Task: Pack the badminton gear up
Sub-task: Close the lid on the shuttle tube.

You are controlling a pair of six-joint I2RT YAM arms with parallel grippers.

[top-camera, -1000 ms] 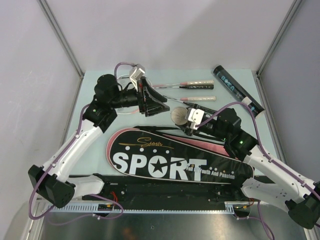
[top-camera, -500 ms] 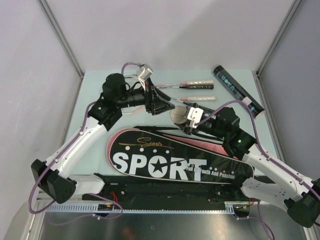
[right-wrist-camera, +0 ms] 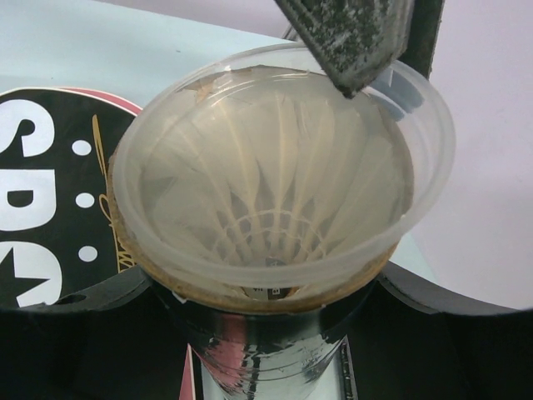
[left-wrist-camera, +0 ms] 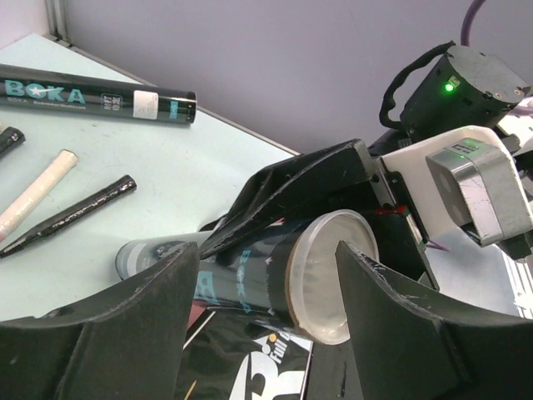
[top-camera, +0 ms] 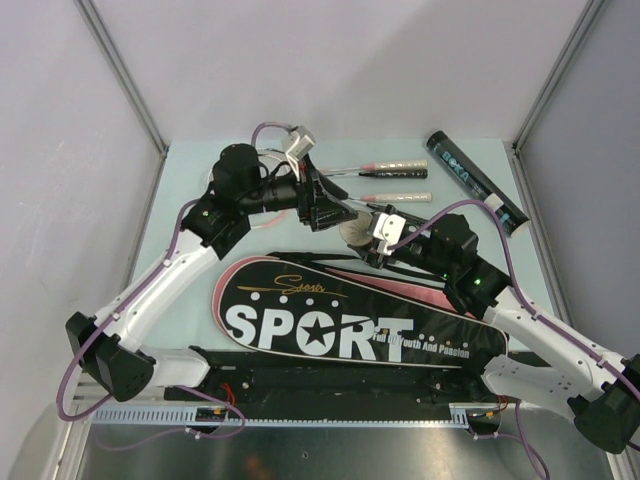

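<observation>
My right gripper (top-camera: 380,241) (right-wrist-camera: 275,358) is shut on a dark tube (top-camera: 358,231) (left-wrist-camera: 250,271) with teal print, held high above the table. A translucent cap (left-wrist-camera: 331,279) (right-wrist-camera: 279,183) covers the tube's end, and white shuttlecock feathers (right-wrist-camera: 275,192) show through it. My left gripper (top-camera: 334,209) (left-wrist-camera: 266,254) is open, its fingers (left-wrist-camera: 125,325) not yet around that capped end; one fingertip (right-wrist-camera: 354,37) hangs over the cap's rim. A second tube (top-camera: 476,180) (left-wrist-camera: 100,94) lies at the back right. The rackets (top-camera: 393,167) lie at the back, handles (left-wrist-camera: 35,196) to the right.
The black racket bag (left-wrist-camera: 275,367) (right-wrist-camera: 50,192) printed SPORT lies across the front of the pale table (top-camera: 190,300). Grey walls with metal posts (top-camera: 125,75) close in the left, back and right sides. The two arms meet over the table's middle.
My left arm has swung right towards the held tube, and its open fingers are now close to the capped end. The right arm and its tube have stayed put.
</observation>
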